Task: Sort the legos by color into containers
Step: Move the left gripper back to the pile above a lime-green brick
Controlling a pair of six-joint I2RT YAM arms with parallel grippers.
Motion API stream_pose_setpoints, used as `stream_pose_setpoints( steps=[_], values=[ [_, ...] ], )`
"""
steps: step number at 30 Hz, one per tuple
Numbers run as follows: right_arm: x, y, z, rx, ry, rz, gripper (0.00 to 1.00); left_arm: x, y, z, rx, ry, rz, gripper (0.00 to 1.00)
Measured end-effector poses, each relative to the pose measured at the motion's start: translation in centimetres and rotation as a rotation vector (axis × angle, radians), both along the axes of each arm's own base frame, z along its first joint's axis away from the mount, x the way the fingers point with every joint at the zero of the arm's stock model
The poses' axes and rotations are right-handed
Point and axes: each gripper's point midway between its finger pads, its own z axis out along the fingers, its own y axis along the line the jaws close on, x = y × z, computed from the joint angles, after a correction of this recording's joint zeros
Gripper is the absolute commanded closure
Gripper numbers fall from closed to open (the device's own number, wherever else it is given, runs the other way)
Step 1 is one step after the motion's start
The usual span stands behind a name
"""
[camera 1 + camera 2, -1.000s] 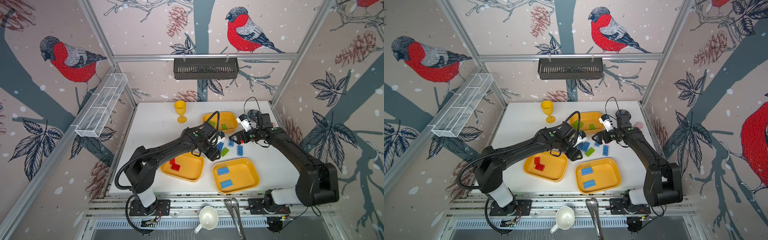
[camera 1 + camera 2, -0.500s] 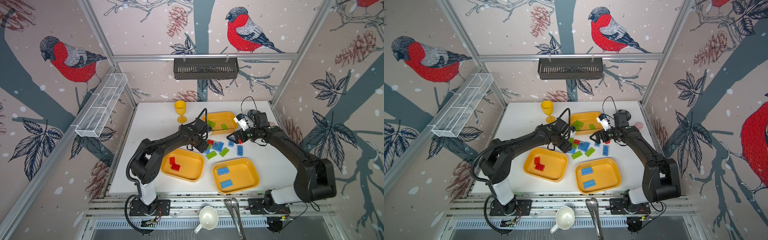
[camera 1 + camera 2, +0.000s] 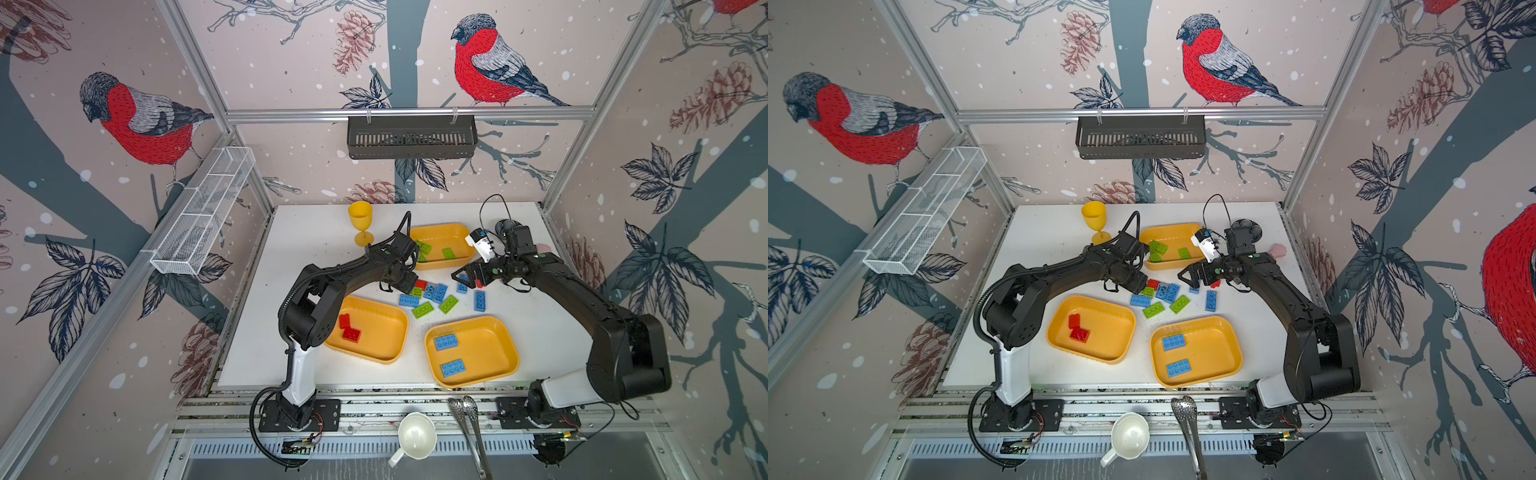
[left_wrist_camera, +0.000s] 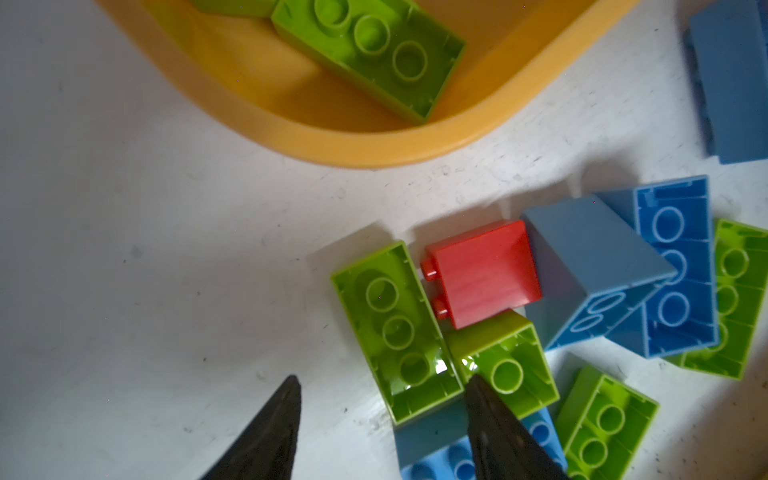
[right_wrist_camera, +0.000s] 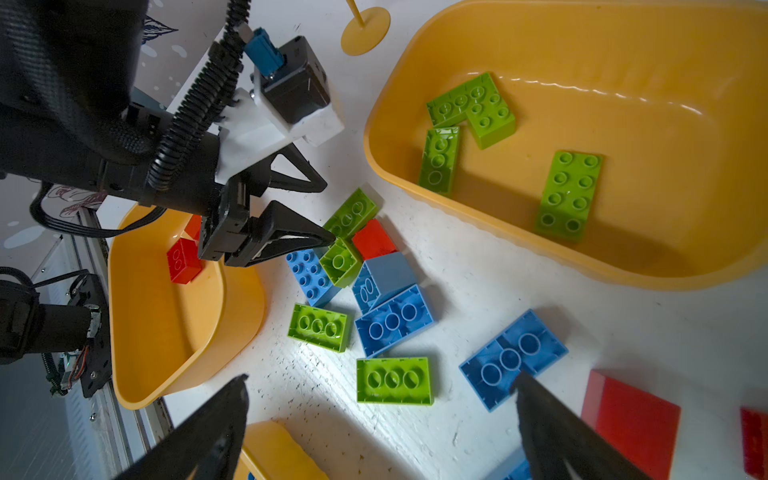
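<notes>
Left gripper (image 4: 382,384) moved onto pile (image 3: 432,293) edge, fingers half-open, narrowing astride green brick (image 4: 395,328), ungripped; right gripper (image 5: 380,382) wide, empty, beside pile; green pick likely next

Table (image 3: 303,232): the far left corner, beside the goblet (image 3: 360,222), is bare and passable. The centre lane, between the far tray (image 3: 440,237) and the red-brick tray (image 3: 382,328) and blue-brick tray (image 3: 486,345), is blocked by loose bricks (image 3: 432,295) lying against one another. The left gripper (image 4: 382,386), jaws apart, has one finger over bare table and the other at the edge of a long green brick (image 4: 395,328). The right gripper (image 5: 382,377) spreads wide over the lane's opposite side. The gap between the two near trays is narrow.
</notes>
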Motion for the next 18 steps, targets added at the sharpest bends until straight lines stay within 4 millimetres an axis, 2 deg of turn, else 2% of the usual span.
stream_pose_setpoints(
  steps=[11,18],
  values=[
    [-0.1,0.0,-0.3,-0.001,0.005,-0.001,0.01,0.6,1.2,-1.1,0.056,-0.013,0.022,0.38],
    [-0.2,0.0,-0.3,0.0,0.005,-0.003,0.01,1.4,3.3,-1.0,0.117,-0.044,0.049,0.39]
  ],
)
